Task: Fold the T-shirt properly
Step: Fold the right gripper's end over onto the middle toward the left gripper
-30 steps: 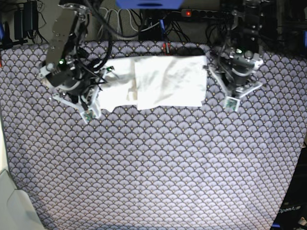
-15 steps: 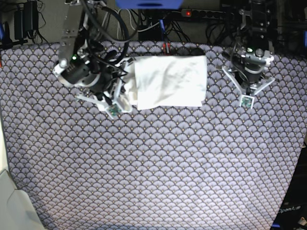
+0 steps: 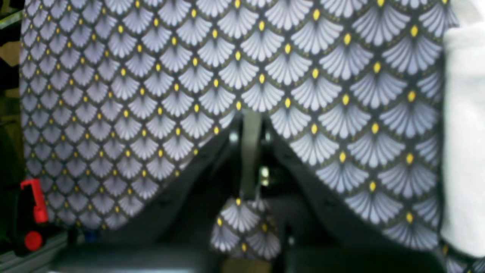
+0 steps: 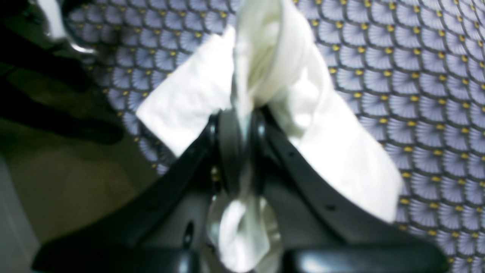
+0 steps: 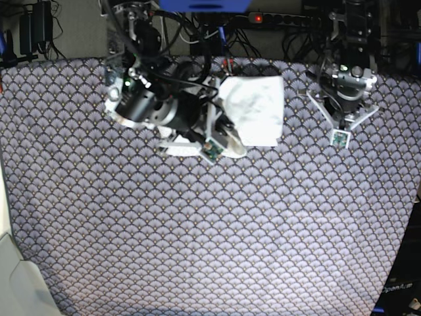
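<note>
The right tool (image 4: 242, 125) pinches a fold of the white T-shirt (image 4: 341, 151); the left tool (image 3: 250, 125) is clenched, empty.

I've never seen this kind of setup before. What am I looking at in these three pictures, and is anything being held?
Two robot arms work over a patterned cloth. The base view looks down on both; each wrist view looks along one arm's own end effector. A white T-shirt lies partly folded near the far edge. The right end effector, on the base view's left, is shut on a bunched edge of the T-shirt, carrying it over the rest. The left end effector is shut and empty, apart from the shirt, whose edge shows at the right of its view.
</note>
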You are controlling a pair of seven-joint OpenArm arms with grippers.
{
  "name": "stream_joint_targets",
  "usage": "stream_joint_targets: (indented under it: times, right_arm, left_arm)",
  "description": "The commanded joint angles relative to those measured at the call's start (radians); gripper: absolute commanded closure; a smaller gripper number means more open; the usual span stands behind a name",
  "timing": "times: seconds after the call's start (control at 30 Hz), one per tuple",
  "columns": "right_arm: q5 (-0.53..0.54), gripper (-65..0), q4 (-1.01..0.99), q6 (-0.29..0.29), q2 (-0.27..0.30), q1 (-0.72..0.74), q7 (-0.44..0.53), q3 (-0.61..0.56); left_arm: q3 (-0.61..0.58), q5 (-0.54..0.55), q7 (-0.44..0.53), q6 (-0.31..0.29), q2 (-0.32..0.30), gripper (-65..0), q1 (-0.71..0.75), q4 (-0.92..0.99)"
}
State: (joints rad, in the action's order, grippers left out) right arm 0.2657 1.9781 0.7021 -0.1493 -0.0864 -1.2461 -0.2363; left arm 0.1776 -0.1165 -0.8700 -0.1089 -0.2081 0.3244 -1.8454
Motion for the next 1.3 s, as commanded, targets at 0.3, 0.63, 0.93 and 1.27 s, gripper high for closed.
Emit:
stream_joint_targets:
  times: [0.3,0.63,0.93,1.27]
  right_arm:
    - [0.022,0.0,-0.185,-0.004,-0.008,0.076,0.145,-0.088]
    - [0.024,0.0,-0.345,-0.004,-0.008,0.142,0.262,-0.186]
    - [0.085,0.0,-0.422,-0.004,-0.008,0.147,0.358,-0.18]
    - [0.202,0.0,-0.48,-0.111,-0.008,0.19,0.4,-0.18]
  left_arm:
    - [0.175,0.001,0.016,0.004,-0.014,-0.4,0.035,-0.018]
    - [0.224,0.002,0.021,-0.001,-0.015,-0.4,0.066,-0.023]
    - [0.218,0.002,0.018,-0.001,-0.014,-0.4,0.068,-0.026]
    - [0.225,0.002,0.018,-0.001,-0.018,-0.4,0.068,-0.027]
